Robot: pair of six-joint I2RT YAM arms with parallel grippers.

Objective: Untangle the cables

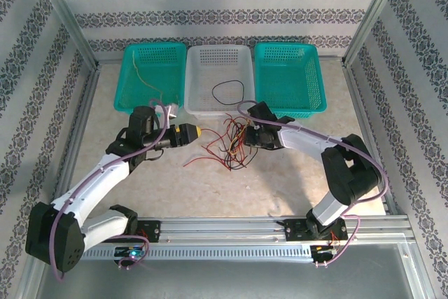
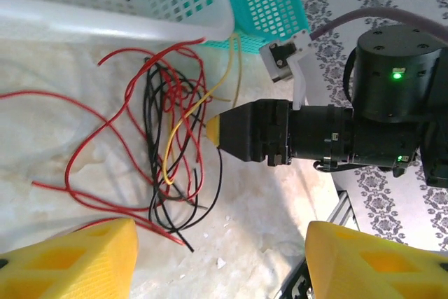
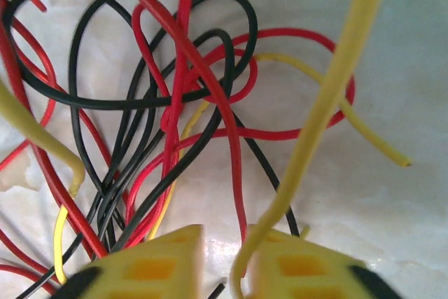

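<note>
The left gripper [image 2: 220, 246] stands wide and empty; the right gripper [image 3: 224, 260] is closing on a yellow cable [image 3: 329, 82] in the tangle of cables [image 1: 227, 146] on the table [image 1: 280, 187] between them. Farther off, one black cable [image 1: 227, 91] lies in the white basket [image 1: 217, 48] and one pale cable [image 1: 143, 76] in the left teal basket [image 1: 155, 46]. Most of the untangling seems left to do.

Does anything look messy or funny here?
Yes. The red, black and yellow wires lie in one knotted heap on the table, just in front of the white basket. Their loops cross over each other every which way.
</note>
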